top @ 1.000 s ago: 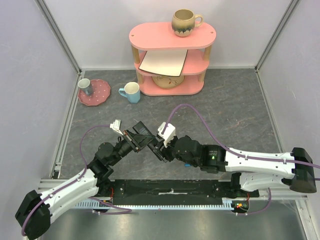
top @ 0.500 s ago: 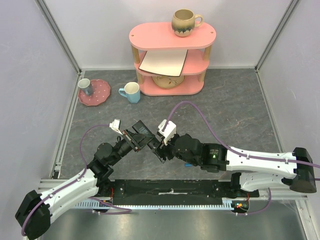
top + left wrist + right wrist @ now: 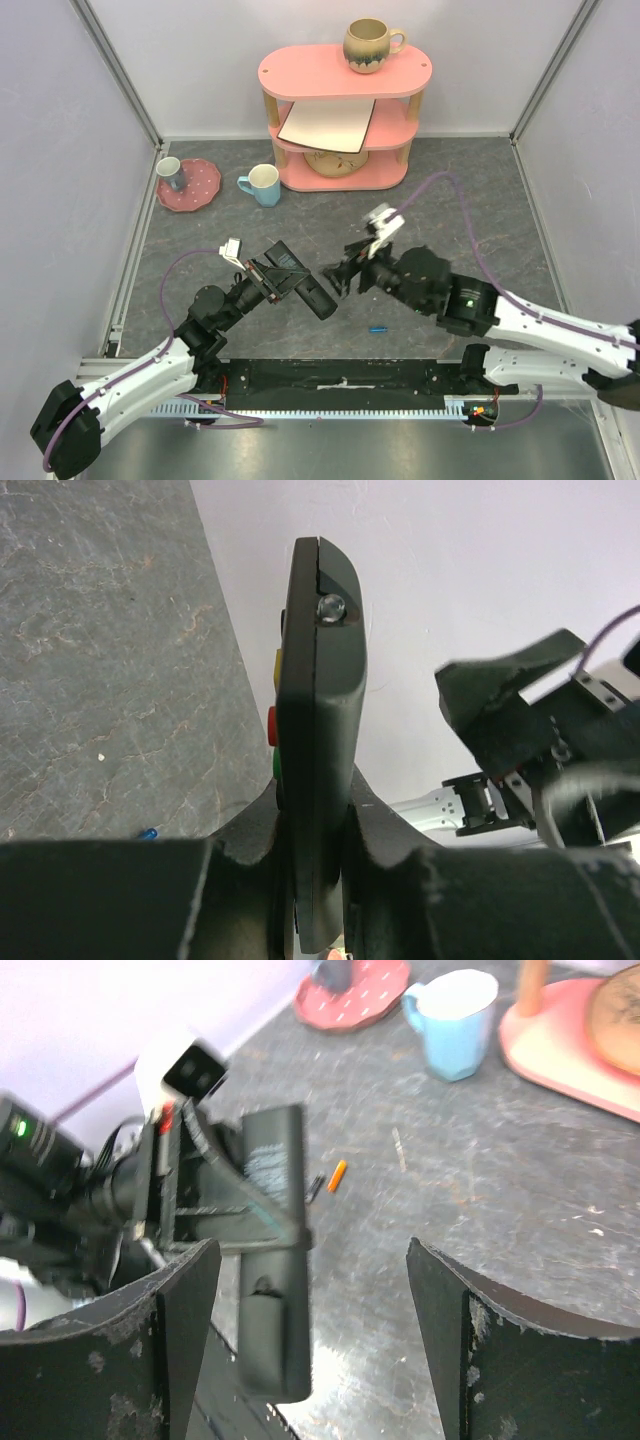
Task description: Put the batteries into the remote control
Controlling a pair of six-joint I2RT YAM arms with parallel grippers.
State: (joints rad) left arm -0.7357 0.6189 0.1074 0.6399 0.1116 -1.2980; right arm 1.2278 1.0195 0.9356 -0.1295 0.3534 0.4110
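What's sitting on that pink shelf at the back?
A brown mug on top, a white board on the middle tier, and below it a pale dish, partly hidden.

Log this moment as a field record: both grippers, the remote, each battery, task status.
left gripper: shut on the remote control, clamping it around the middle
right gripper: open, empty, facing the remote control
remote control: black, one end pointing toward the right gripper
blue battery: lying on the table, apart from both grippers
orange battery: lying on the table beyond the remote control, untouched
task status: neither battery picked up or loaded yet
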